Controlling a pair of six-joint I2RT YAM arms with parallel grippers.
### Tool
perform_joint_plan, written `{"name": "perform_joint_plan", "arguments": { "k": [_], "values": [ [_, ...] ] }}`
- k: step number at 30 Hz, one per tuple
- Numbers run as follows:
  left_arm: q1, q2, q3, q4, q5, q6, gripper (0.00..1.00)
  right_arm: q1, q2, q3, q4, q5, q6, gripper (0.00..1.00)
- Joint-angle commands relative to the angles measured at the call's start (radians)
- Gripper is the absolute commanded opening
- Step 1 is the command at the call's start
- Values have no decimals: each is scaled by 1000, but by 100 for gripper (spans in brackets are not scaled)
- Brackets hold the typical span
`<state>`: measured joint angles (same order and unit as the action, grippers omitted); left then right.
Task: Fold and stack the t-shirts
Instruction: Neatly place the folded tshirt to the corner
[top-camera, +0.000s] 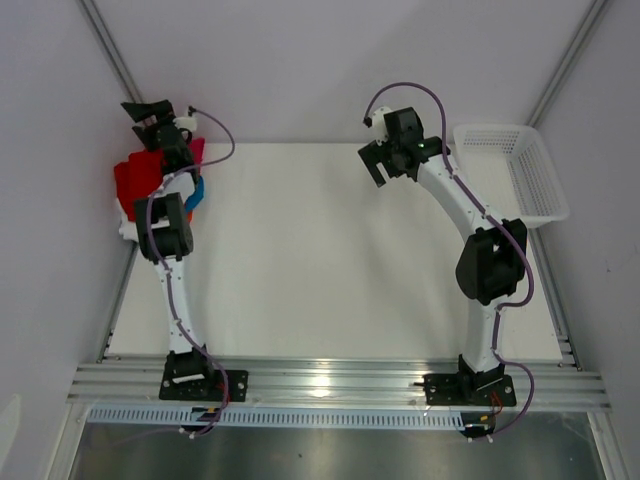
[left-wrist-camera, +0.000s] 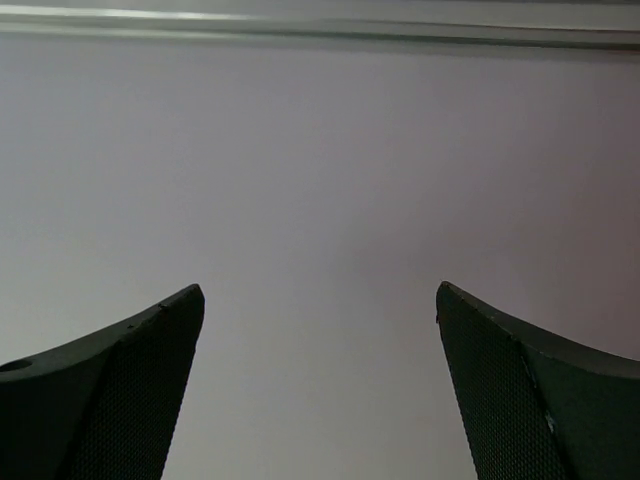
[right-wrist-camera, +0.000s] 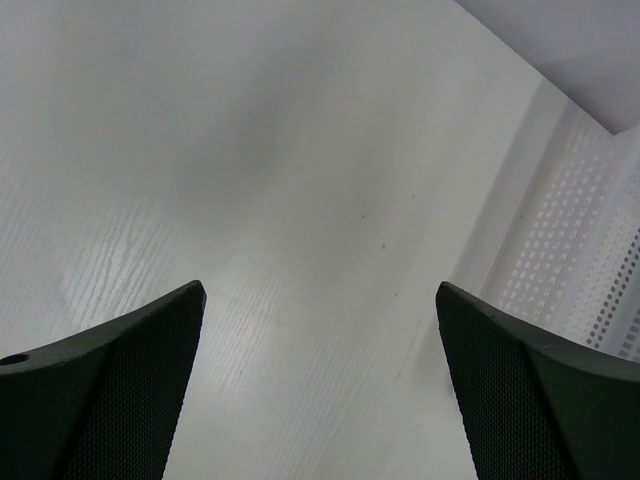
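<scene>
The t-shirts lie in a heap at the table's far left edge, partly under my left arm: a large red one (top-camera: 135, 180), a pink one (top-camera: 197, 151), a blue one (top-camera: 196, 192) and a bit of white (top-camera: 127, 231). My left gripper (top-camera: 150, 111) is raised over the back of the heap and faces the wall. It is open, and in the left wrist view nothing but bare wall shows between its fingers (left-wrist-camera: 320, 300). My right gripper (top-camera: 378, 167) hangs open over the far middle of the table, and only tabletop shows between its fingers (right-wrist-camera: 320, 300).
A white mesh basket (top-camera: 532, 175) sits at the far right edge of the white table (top-camera: 320, 260), and its wall (right-wrist-camera: 585, 260) shows in the right wrist view. Grey walls close in the back and both sides. A metal rail (top-camera: 330, 380) carries the arm bases.
</scene>
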<state>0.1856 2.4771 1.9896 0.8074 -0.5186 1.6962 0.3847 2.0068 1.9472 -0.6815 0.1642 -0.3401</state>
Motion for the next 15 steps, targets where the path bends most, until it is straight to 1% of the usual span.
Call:
{"name": "perform_joint_plan", "arguments": {
  "k": [1,2,4,8,11,13,15],
  "values": [
    [18,153,54,71,16,140,99,-9,-11,24,5,1,16,99],
    [23,195,31,99,11,187,99,-18,-19,19,7,-2,16,99],
    [38,206,-4,162,11,218,99,-27,-32,9,10,-12,21,99],
    [55,168,-135,190,5,227,99,-43,-39,6,5,-37,29,99],
    [63,164,-158,211,0,243,99,-43,-42,7,0,-54,35,99],
    [61,155,-158,234,2,229,99,-43,-45,7,-1,-63,38,99],
    [58,123,-163,222,-11,153,99,-43,-54,1,-1,-74,39,99]
  ]
}}
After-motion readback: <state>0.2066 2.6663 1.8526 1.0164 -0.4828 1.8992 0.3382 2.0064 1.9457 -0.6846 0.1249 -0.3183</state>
